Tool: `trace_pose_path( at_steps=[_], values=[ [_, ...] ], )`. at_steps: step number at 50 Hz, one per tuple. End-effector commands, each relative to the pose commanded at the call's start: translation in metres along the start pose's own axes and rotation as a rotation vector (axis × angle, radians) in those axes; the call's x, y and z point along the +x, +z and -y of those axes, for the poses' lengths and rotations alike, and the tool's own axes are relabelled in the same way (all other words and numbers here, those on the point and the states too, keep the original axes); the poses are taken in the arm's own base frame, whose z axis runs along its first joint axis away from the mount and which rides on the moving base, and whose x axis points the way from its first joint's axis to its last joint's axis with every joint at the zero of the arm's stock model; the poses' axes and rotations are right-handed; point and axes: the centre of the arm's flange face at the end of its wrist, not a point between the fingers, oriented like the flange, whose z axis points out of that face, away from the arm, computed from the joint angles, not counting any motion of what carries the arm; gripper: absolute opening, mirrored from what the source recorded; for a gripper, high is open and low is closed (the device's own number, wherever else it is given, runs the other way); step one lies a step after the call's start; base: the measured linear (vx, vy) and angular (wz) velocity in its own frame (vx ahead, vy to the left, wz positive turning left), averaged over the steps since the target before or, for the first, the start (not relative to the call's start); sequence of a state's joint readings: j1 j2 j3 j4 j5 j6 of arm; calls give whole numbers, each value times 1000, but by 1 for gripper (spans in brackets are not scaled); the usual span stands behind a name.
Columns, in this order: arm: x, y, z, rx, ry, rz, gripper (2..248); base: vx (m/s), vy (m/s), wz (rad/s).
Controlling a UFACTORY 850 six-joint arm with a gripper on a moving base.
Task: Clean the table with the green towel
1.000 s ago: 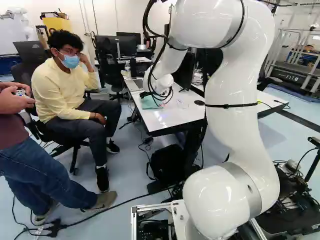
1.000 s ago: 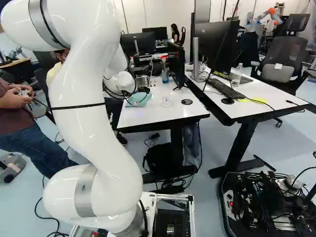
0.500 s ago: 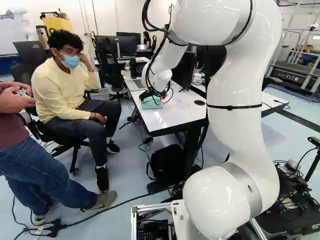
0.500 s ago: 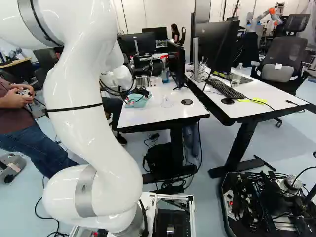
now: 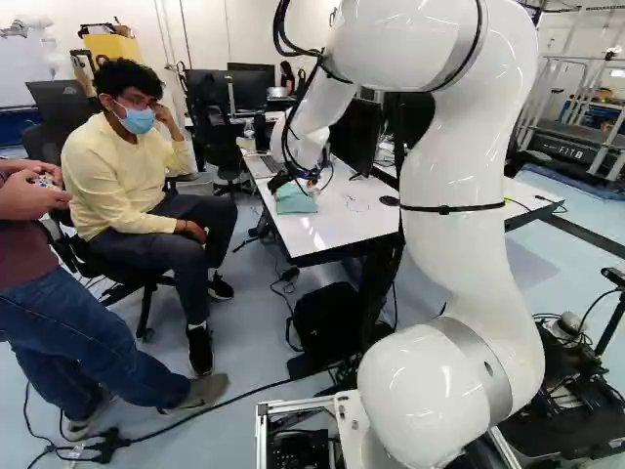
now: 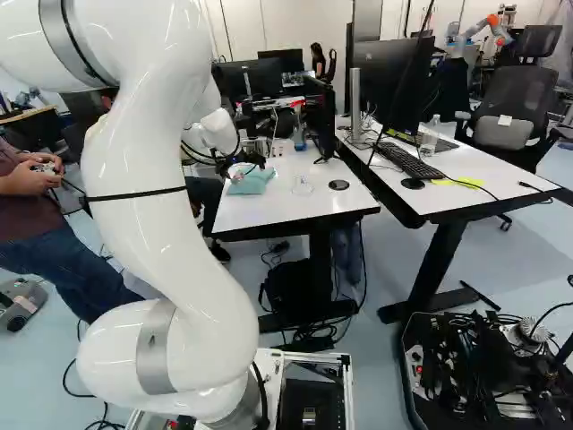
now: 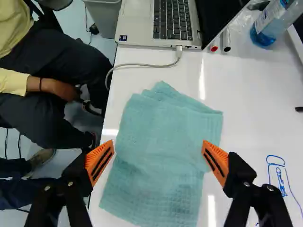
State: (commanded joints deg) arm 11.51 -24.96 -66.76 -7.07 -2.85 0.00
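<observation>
Green towel (image 7: 156,137) as landmark. We have an open strip of tabletop (image 7: 251,109) beside it, away from the seated person (image 7: 35,99); blue marks (image 7: 282,189) there lie flat. Just beyond the towel, a cable (image 7: 142,65) crosses our way; farther out, a laptop (image 7: 163,28), markers (image 7: 227,41) and a bottle (image 7: 269,30) block low passage. Opposite the open strip, the person's legs limit us.

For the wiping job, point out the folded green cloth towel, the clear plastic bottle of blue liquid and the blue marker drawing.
Folded green cloth towel (image 7: 158,146): wrist view, middle of its upper face.
Clear plastic bottle of blue liquid (image 7: 262,38): wrist view, liquid-filled end.
Blue marker drawing (image 7: 280,182): wrist view, its scribbled strokes.
</observation>
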Motion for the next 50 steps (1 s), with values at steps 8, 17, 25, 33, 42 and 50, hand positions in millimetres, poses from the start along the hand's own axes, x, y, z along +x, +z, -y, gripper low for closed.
trace_pose_path(
  at_steps=[8,17,25,33,42,50],
  values=[
    [11,0,-10,-15,-43,-4,247,0,0,0],
    [23,-2,-23,-36,-92,-8,247,0,0,0],
    [35,-2,-33,-55,-152,-9,247,0,0,0],
    [42,-7,-37,-75,-229,-2,247,0,0,0],
    [43,-20,-35,-93,-325,14,247,0,0,0],
    [37,-33,-27,-105,-418,39,247,0,0,0]
  ],
)
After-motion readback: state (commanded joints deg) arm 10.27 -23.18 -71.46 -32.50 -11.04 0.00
